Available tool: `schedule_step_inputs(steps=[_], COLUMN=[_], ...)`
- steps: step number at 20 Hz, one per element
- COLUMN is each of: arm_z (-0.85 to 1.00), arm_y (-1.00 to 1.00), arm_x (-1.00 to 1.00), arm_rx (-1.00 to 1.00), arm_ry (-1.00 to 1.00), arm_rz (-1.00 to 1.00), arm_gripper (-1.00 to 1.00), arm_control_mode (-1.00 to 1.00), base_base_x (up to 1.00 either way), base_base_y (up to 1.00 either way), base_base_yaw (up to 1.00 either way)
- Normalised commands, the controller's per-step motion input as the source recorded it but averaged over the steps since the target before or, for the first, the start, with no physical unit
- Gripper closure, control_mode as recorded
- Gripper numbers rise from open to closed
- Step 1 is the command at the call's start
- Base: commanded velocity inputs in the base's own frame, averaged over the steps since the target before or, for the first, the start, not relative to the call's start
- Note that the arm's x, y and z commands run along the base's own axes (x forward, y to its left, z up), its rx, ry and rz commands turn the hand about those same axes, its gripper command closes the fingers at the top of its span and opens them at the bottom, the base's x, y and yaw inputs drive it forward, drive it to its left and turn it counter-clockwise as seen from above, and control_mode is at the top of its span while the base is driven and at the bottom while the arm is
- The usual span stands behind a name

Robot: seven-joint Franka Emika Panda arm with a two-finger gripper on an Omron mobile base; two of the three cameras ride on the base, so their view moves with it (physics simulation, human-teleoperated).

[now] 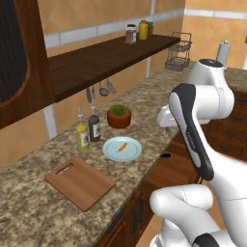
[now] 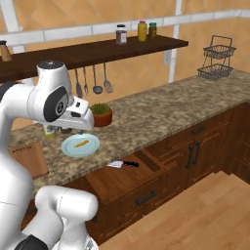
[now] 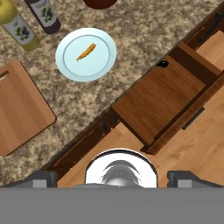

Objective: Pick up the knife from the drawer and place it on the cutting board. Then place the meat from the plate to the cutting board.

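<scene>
Right base view: knife (image 2: 123, 164) in drawer (image 2: 128, 181); hand view: gripper (image 3: 118, 177) wide open.

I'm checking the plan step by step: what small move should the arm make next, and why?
Probably lower the open gripper toward the knife, lying at the back of the open drawer. The cutting board is bare, and the meat comes later.
</scene>
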Motion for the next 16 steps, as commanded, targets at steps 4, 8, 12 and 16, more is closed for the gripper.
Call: schedule_step_inputs(steps=[4, 8, 12, 16], arm_z=[0.00, 0.00, 0.00, 0.00], arm_y=[0.00, 0.00, 0.00, 0.00], arm_x=[0.00, 0.00, 0.00, 0.00], arm_rx=[0.00, 0.00, 0.00, 0.00], arm_ry=[0.00, 0.00, 0.00, 0.00], arm_rz=[0.00, 0.00, 0.00, 0.00], arm_gripper=[-1.00, -1.00, -1.00, -1.00], arm_control_mode=[1.00, 1.00, 1.00, -1.00], base_base_x=[0.18, 0.18, 0.16, 0.00], base_base_y=[0.08, 0.18, 0.12, 0.00], base_base_yaw=[0.04, 0.14, 0.16, 0.02])
